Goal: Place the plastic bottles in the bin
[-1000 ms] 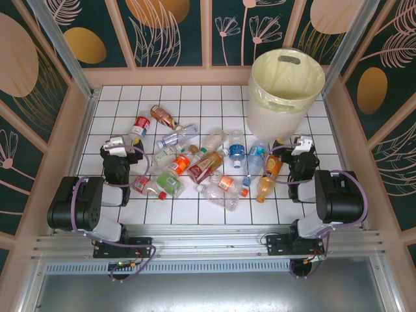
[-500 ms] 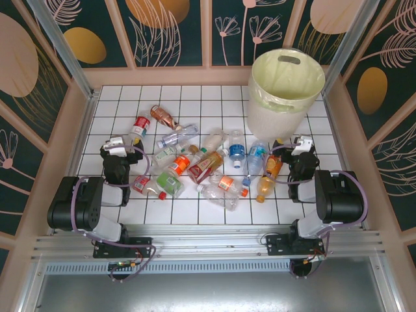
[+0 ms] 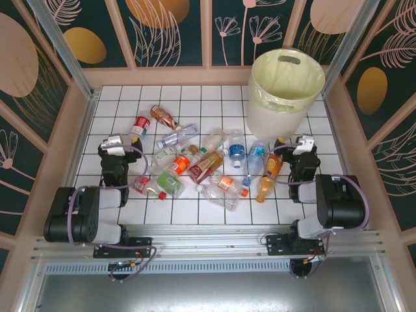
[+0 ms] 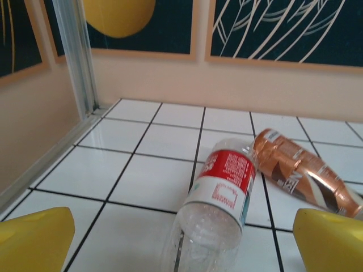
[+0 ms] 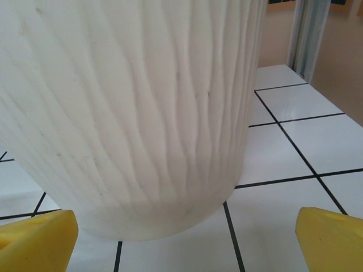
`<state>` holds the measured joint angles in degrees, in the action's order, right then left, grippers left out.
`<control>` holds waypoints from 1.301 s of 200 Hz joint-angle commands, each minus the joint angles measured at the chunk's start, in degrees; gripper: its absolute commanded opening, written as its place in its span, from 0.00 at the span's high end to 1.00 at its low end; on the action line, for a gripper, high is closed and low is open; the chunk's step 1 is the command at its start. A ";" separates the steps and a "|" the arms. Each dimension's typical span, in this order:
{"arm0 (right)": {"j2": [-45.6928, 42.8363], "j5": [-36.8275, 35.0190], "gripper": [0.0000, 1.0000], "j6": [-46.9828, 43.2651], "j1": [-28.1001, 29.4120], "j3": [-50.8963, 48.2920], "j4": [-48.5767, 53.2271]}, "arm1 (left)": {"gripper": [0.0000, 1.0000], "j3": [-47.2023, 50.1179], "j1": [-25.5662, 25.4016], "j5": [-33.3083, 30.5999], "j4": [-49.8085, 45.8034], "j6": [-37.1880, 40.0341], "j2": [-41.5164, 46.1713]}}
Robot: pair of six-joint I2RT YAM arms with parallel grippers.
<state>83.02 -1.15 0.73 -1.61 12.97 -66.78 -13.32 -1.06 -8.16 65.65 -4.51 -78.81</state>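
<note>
Several plastic bottles [image 3: 208, 166] lie scattered on the white tiled table. My left gripper [image 3: 116, 142] stands open at the left of the pile. In the left wrist view a clear bottle with a red label [image 4: 227, 181] lies just ahead of the left gripper [image 4: 184, 243], its near end pointing into the wide gap, untouched by the yellow fingertips [image 4: 34, 238]. A copper-coloured bottle [image 4: 300, 173] lies beside it. The pale yellow bin [image 3: 288, 55] stands at the far right. My right gripper [image 3: 300, 143] is open and empty right in front of the bin wall [image 5: 130, 113].
An orange bottle [image 3: 265, 187] and a blue-labelled one [image 3: 256, 156] lie just left of the right gripper. Tall walls and metal posts [image 4: 79, 56] fence the table on all sides but the near one. Bare tiles [image 3: 195, 97] stretch along the back row.
Both arms have shifted slightly, with the grippers rising a little. No bottle has moved and both grippers have stayed open.
</note>
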 commanded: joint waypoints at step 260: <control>-29.52 3.15 0.07 31.35 10.39 18.29 88.51 | 0.01 -28.47 -13.97 64.58 -48.95 -27.83 14.07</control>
<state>52.12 -1.67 30.83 8.36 30.72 19.14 -40.58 -14.52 50.70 14.76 -30.79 -65.49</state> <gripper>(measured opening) 0.937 0.986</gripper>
